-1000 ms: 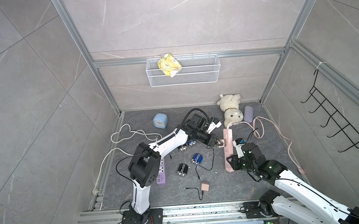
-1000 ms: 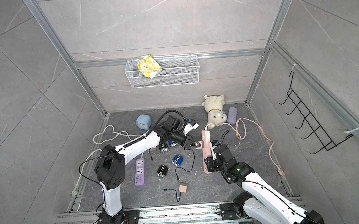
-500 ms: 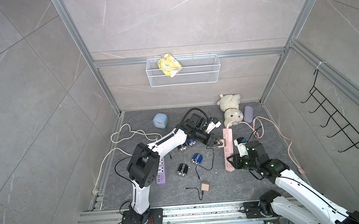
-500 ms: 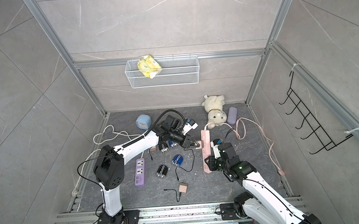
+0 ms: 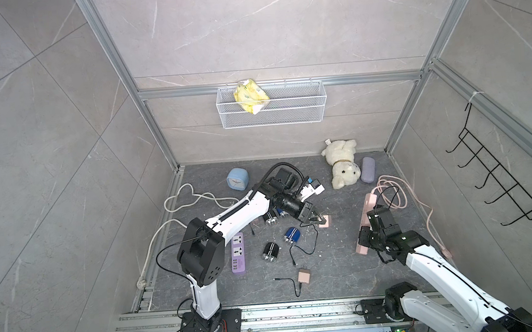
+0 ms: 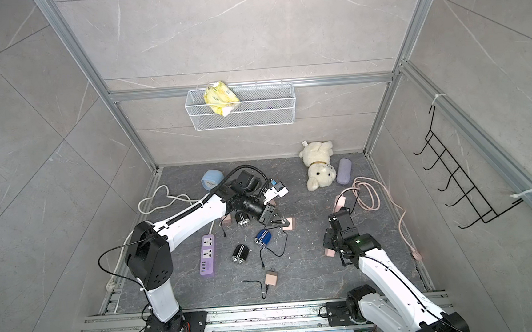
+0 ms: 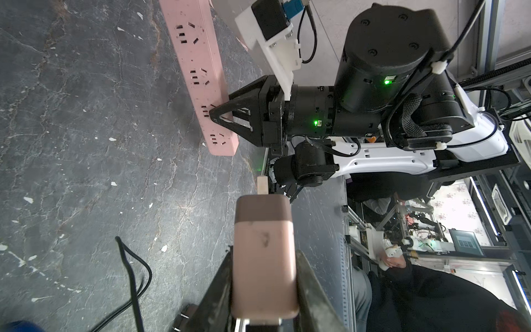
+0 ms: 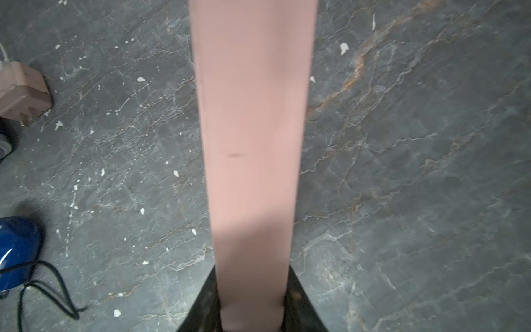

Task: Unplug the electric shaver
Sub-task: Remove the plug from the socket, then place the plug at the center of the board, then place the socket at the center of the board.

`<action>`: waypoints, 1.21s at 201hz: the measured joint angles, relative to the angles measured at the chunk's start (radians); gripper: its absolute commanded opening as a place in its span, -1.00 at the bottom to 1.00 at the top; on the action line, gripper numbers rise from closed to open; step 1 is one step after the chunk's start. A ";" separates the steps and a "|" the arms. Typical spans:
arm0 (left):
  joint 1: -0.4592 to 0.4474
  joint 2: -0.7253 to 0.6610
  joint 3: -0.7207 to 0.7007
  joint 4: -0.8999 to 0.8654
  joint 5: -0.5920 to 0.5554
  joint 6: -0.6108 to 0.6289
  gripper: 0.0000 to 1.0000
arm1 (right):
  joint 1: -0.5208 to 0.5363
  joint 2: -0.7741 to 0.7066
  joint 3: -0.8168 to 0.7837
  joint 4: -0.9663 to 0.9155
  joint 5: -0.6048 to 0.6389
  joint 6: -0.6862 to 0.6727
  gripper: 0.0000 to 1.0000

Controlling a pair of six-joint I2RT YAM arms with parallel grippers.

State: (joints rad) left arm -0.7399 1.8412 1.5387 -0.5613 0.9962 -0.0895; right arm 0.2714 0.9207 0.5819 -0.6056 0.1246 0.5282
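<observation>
Occlusion notes. Left pincer (image 5: 315, 218) is narrow, clamped on the pink adapter (image 7: 264, 258). One prong shows, free of any socket. The adapter's rear end is buried between the fingers, so its joint with the black cable (image 5: 308, 245) cannot be judged. Blue shaver (image 5: 292, 234) lies on the floor near this pincer, not touching it. Right pincer (image 8: 253, 290) is narrow, gripping the pink power strip (image 8: 253, 115), well apart from the left pincer. The right wrist view cuts off the strip's far end, and in both top views the right arm covers its middle.
</observation>
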 measured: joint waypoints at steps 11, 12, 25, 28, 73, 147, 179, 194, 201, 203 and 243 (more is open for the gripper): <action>0.000 0.002 0.002 -0.005 -0.010 0.000 -1.00 | 0.000 0.020 0.014 -0.001 -0.030 0.000 -1.00; 0.000 0.002 0.003 -0.006 -0.011 0.000 -1.00 | 0.000 0.022 0.015 -0.001 -0.032 0.000 -1.00; 0.000 0.006 0.005 -0.012 -0.027 0.000 -1.00 | 0.000 0.055 0.039 0.000 -0.070 0.000 -1.00; 0.000 0.008 0.006 -0.014 -0.028 0.000 -1.00 | 0.000 0.061 0.042 0.002 -0.077 0.000 -1.00; 0.000 0.034 0.008 -0.016 -0.053 0.000 -1.00 | 0.000 0.080 0.037 0.077 -0.214 0.022 -1.00; 0.000 0.061 0.008 0.003 -0.143 -0.026 -1.00 | -0.019 0.247 0.019 0.138 -0.314 0.056 -1.00; 0.000 0.105 0.008 0.080 -0.148 -0.065 -1.00 | -0.029 0.252 -0.002 0.159 -0.348 0.064 -1.00; 0.000 0.131 0.013 0.108 -0.155 -0.080 -1.00 | -0.035 0.264 -0.002 0.162 -0.357 0.063 -1.00; 0.000 0.148 0.021 0.118 -0.158 -0.087 -1.00 | -0.038 0.269 -0.002 0.163 -0.362 0.063 -1.00; 0.000 0.154 0.023 0.121 -0.160 -0.088 -1.00 | -0.039 0.270 -0.003 0.163 -0.364 0.064 -1.00; 0.000 0.245 0.071 0.142 -0.214 -0.114 -1.00 | -0.051 0.270 -0.018 0.184 -0.391 0.064 -1.00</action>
State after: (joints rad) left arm -0.7399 2.0861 1.6096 -0.4198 0.7822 -0.2035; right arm 0.2199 1.1912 0.5640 -0.4213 -0.2665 0.5919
